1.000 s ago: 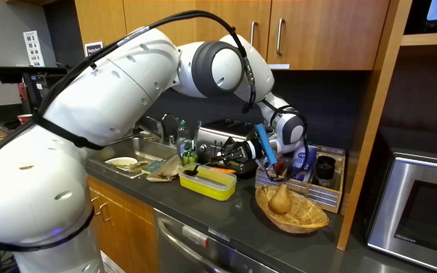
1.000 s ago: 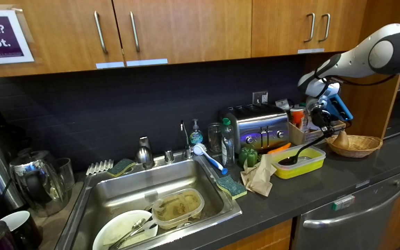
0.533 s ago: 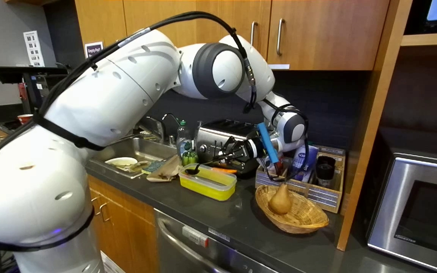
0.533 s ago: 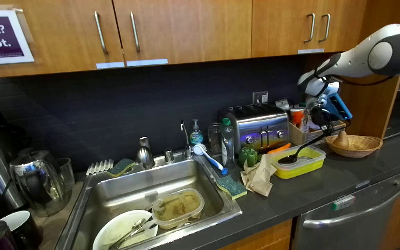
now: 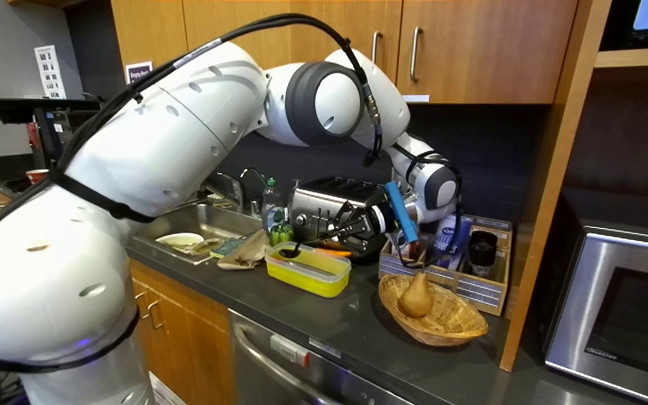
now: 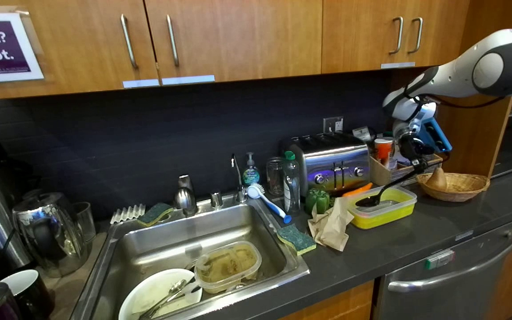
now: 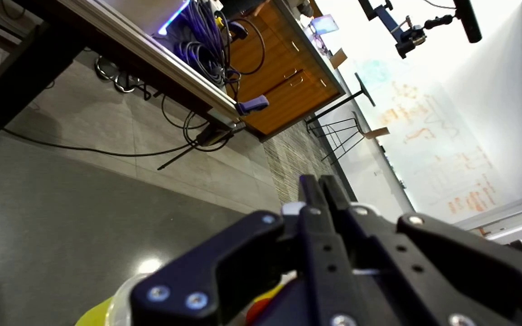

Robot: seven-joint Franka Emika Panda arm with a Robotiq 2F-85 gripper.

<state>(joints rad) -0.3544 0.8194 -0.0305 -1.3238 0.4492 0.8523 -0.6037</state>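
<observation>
Two fingers (image 7: 311,192) of your gripper (image 7: 318,181) stand almost together in the wrist view, leaving a thin gap, and in both exterior views they have hold of the spoon (image 6: 374,200) by its handle. The spoon slopes down, its bowl over one end of the box (image 6: 385,219); whether it touches the rim, I cannot tell. Behind the box is the toaster (image 6: 338,162), with the carrot (image 6: 357,190) between them, so the room there is small. Toward the front, a strip of counter (image 5: 352,320) separates the box from the edge. Sideways, you have a gap between the box and the basket (image 5: 453,315), which holds the pear (image 5: 415,297).
</observation>
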